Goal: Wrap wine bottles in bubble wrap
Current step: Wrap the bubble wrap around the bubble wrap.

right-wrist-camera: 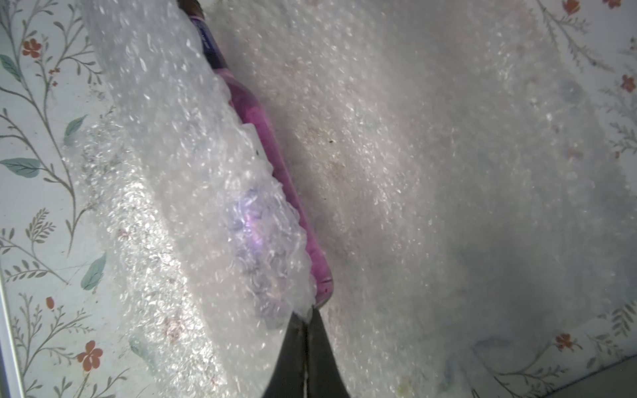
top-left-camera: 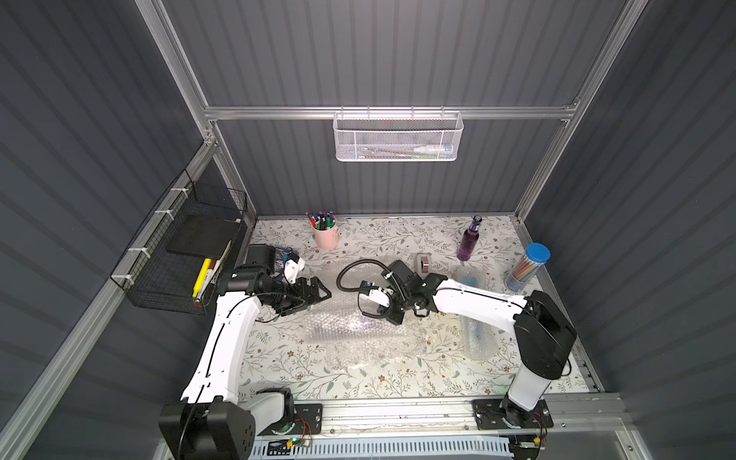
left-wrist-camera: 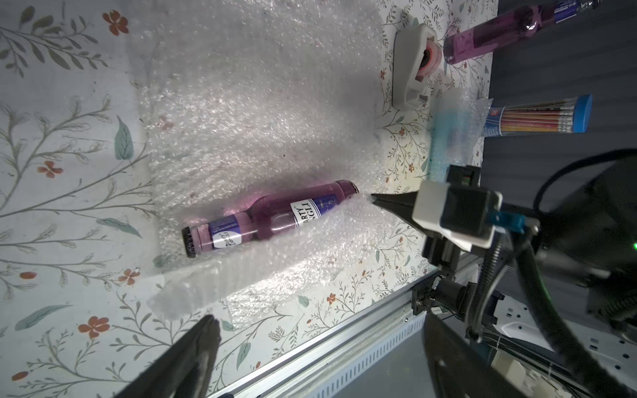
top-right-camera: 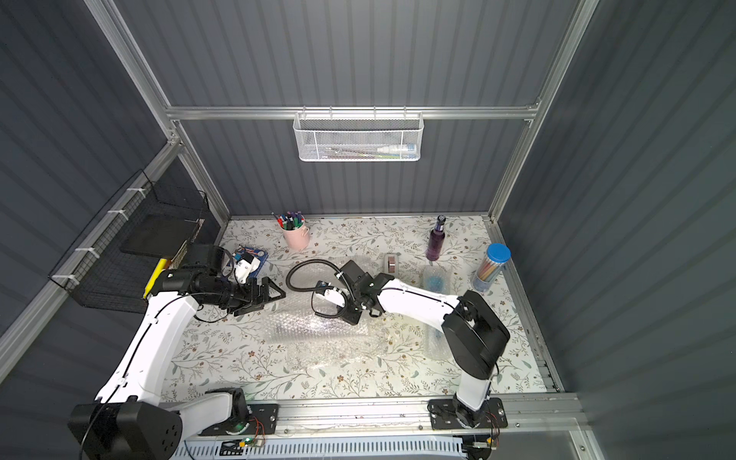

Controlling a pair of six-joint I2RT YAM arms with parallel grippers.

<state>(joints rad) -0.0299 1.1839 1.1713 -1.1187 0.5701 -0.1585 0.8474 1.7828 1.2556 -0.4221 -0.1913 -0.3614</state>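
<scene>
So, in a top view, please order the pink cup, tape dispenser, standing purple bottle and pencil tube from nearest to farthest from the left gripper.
From the left gripper, in a top view:
1. pink cup, at the back.
2. tape dispenser, mid-table.
3. standing purple bottle, back right.
4. pencil tube, right edge.

purple bottle [left-wrist-camera: 265,222] lbl [left-wrist-camera: 305,214], "ARTY", "GLI"
</scene>
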